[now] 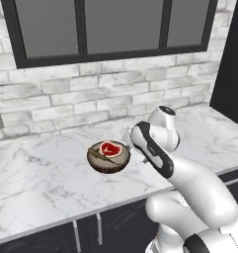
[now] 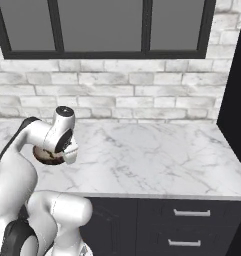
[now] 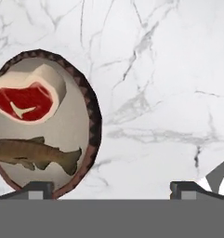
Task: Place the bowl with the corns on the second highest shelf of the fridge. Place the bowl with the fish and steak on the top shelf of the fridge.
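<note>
A white marble counter [image 1: 36, 173] runs below a whitewashed brick wall [image 1: 81, 99] and a black-framed window [image 2: 102, 30]; dark cabinets beneath carry 2 drawers with silver handles [image 2: 192, 213], stacked at the right

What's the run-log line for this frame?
phase: approach | gripper: open, above counter, holding nothing | target: brown bowl with steak and fish, on counter, offset to one side

Even, bright, shadowless rendered light; no glare on marble counter [image 1: 36, 173]. Base views soft, low resolution, jagged edges. Hand view stretches bowl [image 3: 92, 121] into oval; window panes [image 1: 120, 22] flat grey
</note>
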